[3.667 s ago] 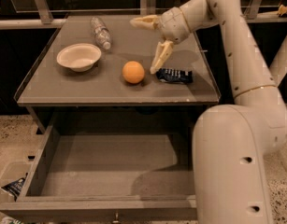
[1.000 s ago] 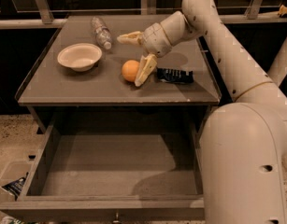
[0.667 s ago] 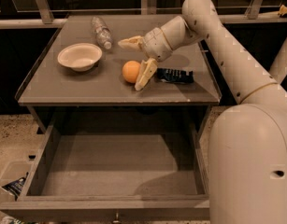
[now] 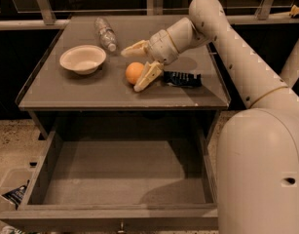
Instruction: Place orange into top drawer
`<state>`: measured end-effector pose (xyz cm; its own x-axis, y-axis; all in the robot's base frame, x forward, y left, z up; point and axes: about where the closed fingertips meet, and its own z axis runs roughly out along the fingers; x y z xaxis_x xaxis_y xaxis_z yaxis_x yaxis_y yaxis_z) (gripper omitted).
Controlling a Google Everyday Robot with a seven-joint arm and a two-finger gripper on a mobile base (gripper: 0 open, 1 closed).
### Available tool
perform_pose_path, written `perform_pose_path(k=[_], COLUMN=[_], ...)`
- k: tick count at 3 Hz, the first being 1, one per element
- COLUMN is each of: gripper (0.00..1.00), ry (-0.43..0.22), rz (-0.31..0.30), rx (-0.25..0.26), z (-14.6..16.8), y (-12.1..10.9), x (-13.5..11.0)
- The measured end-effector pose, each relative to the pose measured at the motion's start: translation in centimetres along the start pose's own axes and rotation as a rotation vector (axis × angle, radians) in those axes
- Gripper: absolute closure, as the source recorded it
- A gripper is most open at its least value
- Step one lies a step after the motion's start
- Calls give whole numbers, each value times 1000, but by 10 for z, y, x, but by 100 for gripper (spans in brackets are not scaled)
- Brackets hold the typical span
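Observation:
The orange (image 4: 134,72) is a small round fruit resting on the grey tabletop (image 4: 66,91), near its middle. My gripper (image 4: 138,65) is open around it: one cream finger (image 4: 133,48) lies behind the orange, the other finger (image 4: 147,77) lies in front and to its right, close against the fruit. The top drawer (image 4: 120,172) is pulled fully out below the tabletop, with a flat grey-brown bottom, low side walls and a small knob (image 4: 121,225) on its front panel. Nothing lies inside it.
A cream-white shallow bowl (image 4: 83,58) sits at the table's left. A clear plastic bottle (image 4: 105,33) lies at the back. A dark blue snack packet (image 4: 182,78) lies just right of my gripper. A rail (image 4: 42,22) runs behind the table. My arm fills the right side.
My gripper has moved left and down from above the snack packet to the orange, and its fingers now straddle the fruit. The orange has shifted slightly left.

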<state>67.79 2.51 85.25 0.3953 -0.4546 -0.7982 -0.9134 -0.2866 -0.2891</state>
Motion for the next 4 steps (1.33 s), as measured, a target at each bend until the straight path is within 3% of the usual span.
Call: perform_pose_path(k=[3,4], gripper=[91,100], ry=[0,0], rz=[0,0], rx=[0,0], z=[0,0], y=[0,0], x=[0,0])
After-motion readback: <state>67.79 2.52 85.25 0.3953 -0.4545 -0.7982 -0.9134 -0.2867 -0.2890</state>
